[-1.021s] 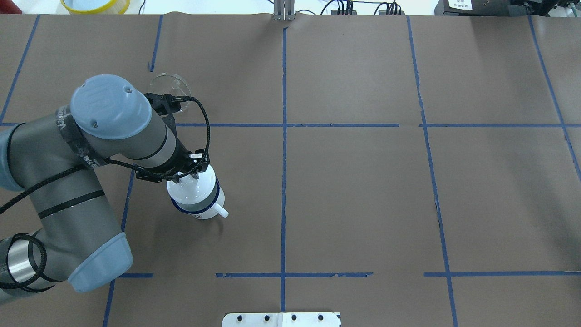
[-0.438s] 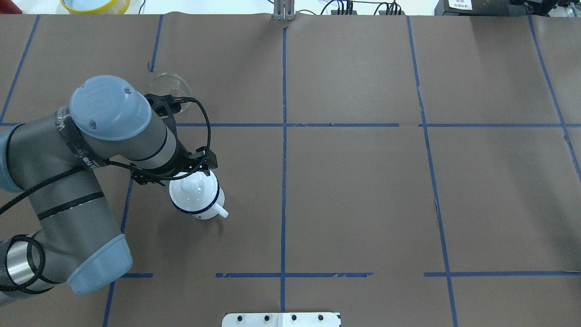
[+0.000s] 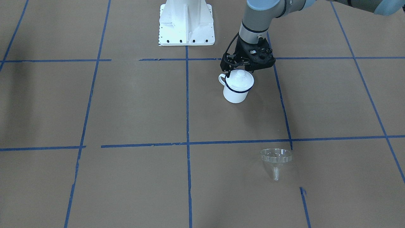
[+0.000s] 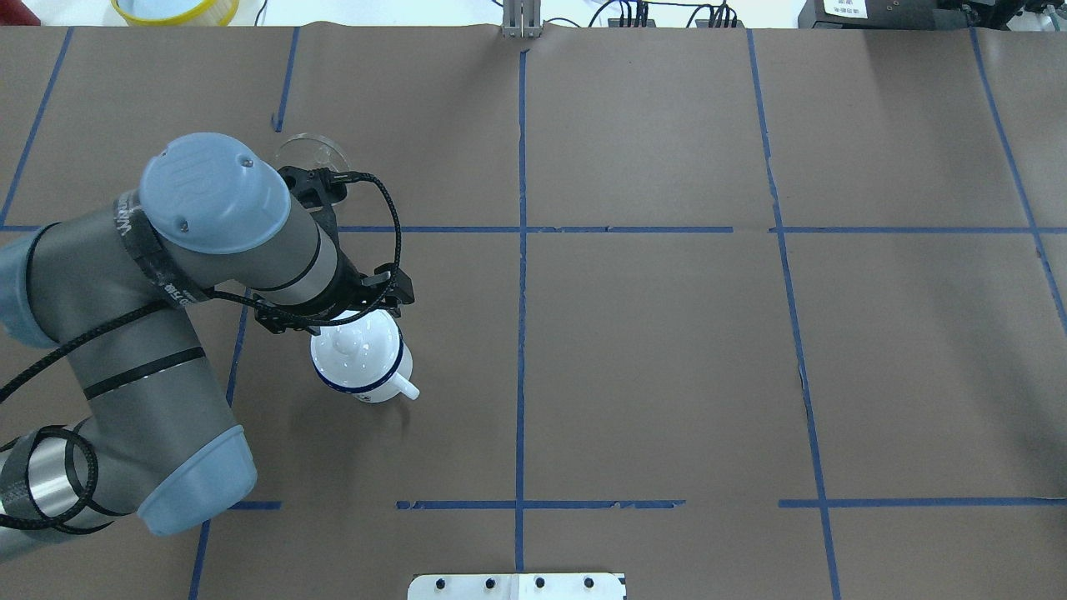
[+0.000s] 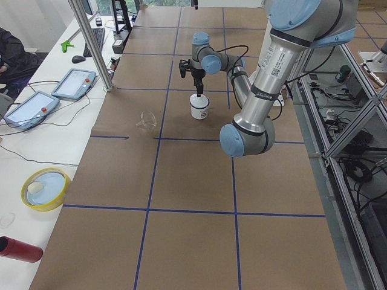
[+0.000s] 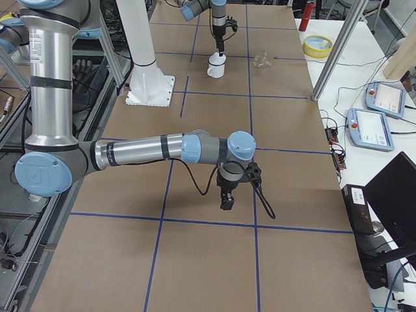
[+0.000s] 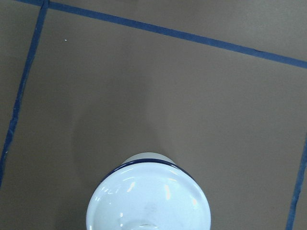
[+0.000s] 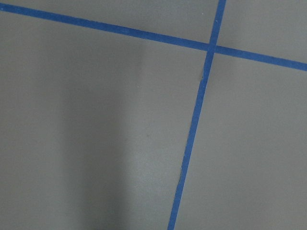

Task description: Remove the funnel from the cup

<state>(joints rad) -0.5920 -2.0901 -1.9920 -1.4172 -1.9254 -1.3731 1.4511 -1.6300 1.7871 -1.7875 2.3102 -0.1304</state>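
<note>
The white cup [image 4: 367, 375] with a blue rim stands on the brown table, with a white domed lid [image 4: 354, 350] and its knob on top. It also shows in the front view [image 3: 235, 93]. The clear funnel [image 3: 276, 158] rests on the table apart from the cup, partly hidden by my left arm in the overhead view [image 4: 310, 150]. My left gripper [image 3: 239, 70] hangs just above the lid, open and empty. The left wrist view shows the lid [image 7: 148, 201], a bit of the cup and the taped table. My right gripper [image 6: 227, 201] hovers over bare table far from both; it is empty, but I cannot tell whether it is open.
The white robot base plate [image 3: 186, 22] stands at the table's robot side. A yellow-rimmed bowl [image 5: 45, 187] and a red can [image 5: 21, 249] sit past the table's far edge, with tablets [image 5: 72, 83] beside them. Blue tape lines [image 4: 521, 250] grid the table.
My left gripper has let go of the lid's knob and lifted away from it, drifting slightly right. The lid stays on the cup. The funnel has not moved.
</note>
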